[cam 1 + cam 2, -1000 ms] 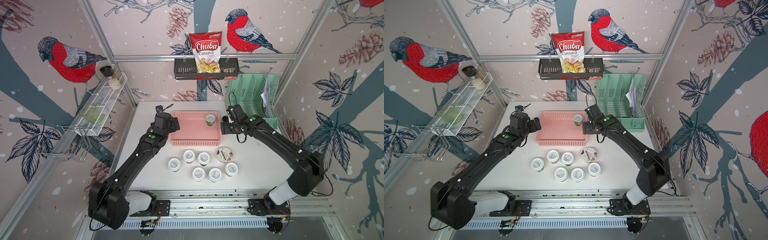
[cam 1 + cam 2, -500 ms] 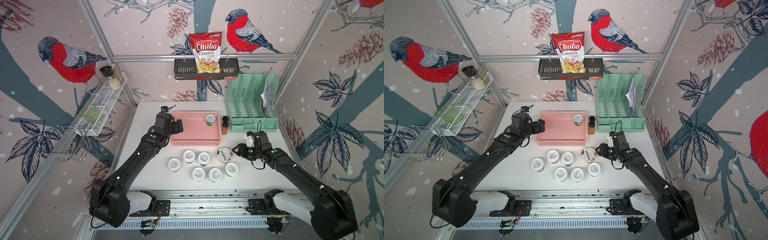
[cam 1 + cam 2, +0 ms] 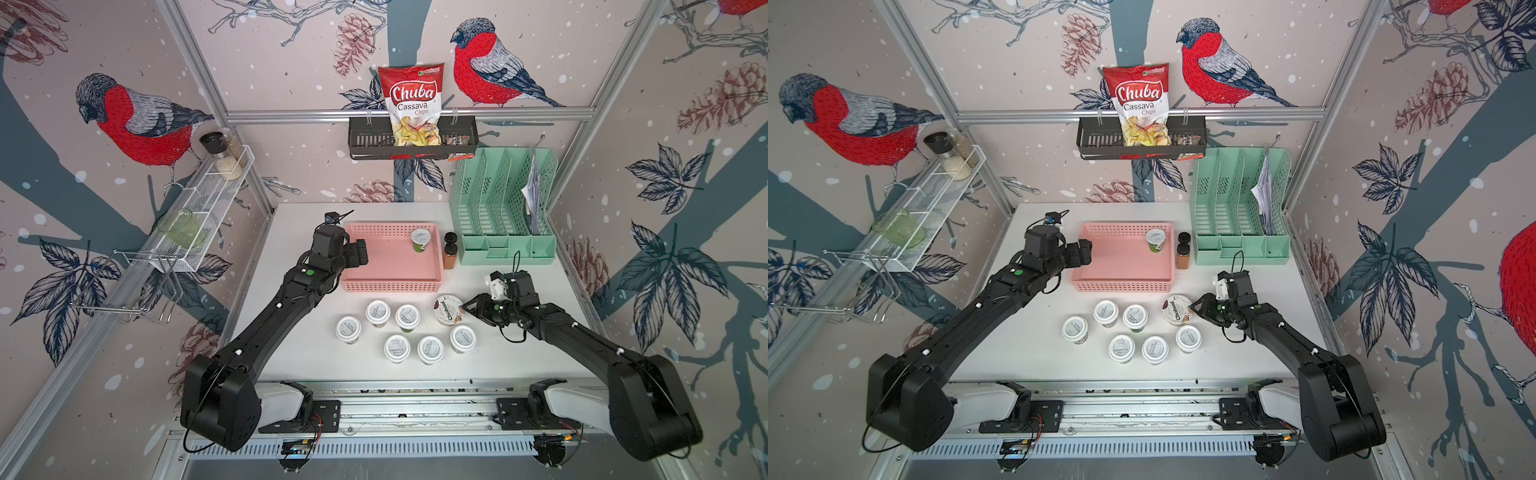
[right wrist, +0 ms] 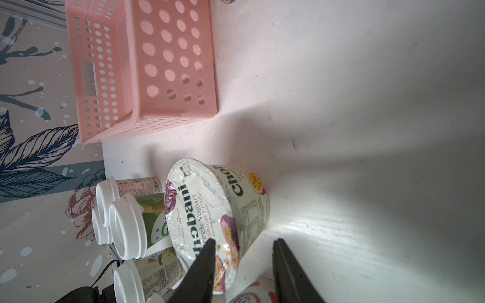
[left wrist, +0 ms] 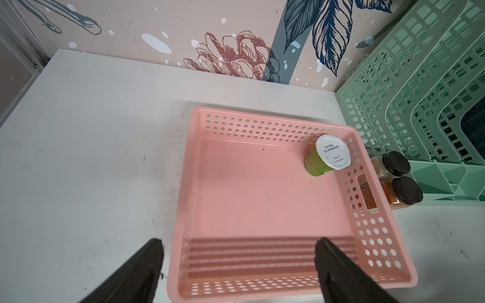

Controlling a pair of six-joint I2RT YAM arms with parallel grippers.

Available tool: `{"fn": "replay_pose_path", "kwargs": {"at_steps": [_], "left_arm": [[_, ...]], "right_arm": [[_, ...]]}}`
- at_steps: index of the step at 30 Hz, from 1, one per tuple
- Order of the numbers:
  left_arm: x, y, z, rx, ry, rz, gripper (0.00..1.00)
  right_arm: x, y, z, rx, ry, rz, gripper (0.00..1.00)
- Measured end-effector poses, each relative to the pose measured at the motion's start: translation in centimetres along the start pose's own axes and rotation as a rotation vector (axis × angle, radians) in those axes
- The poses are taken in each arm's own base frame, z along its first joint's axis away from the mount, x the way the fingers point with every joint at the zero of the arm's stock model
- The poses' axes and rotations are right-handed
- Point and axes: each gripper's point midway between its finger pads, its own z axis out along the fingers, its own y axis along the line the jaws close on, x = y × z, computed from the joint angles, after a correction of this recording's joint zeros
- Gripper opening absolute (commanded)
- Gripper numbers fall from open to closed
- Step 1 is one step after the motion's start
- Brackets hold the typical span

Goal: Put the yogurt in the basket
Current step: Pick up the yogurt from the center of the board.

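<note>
White table [image 3: 316, 357], bird-wallpaper walls [image 3: 291, 62], pink basket [image 3: 390, 286] centre with one yogurt cup [image 3: 420, 239], spice jars [image 3: 450, 257] beside, seven cups [image 3: 397, 348] below, left gripper [image 5: 238, 251] jaws spread over basket corner, right gripper [image 4: 242, 249] jaws apart around Chobani cup [image 4: 199, 210] rim.

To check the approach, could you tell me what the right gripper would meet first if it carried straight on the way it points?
Most likely the Chobani cup, directly ahead of the right gripper; its fingers are apart, one before the lid. Whether they touch it is unclear.
</note>
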Motion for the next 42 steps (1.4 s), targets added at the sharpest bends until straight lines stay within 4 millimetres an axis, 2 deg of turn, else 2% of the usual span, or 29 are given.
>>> {"fn": "replay_pose_path", "kwargs": {"at_steps": [19,36,42], "left_arm": [[0.4,-0.4,0.3,0.017,0.015,0.004,0.93],[0.9,-1.0,0.5,0.025,0.028,0.014,0.93],[1.2,-1.1,0.8,0.025,0.037,0.018,0.93]], "right_arm": [[0.1,0.3,1.2,-0.065,0.012,-0.013,0.26],[-0.3,0.5,1.0,-0.078,-0.004,-0.019,0.12],[-0.8,1.2,0.1,-0.098,-0.034,-0.036,0.09]]}}
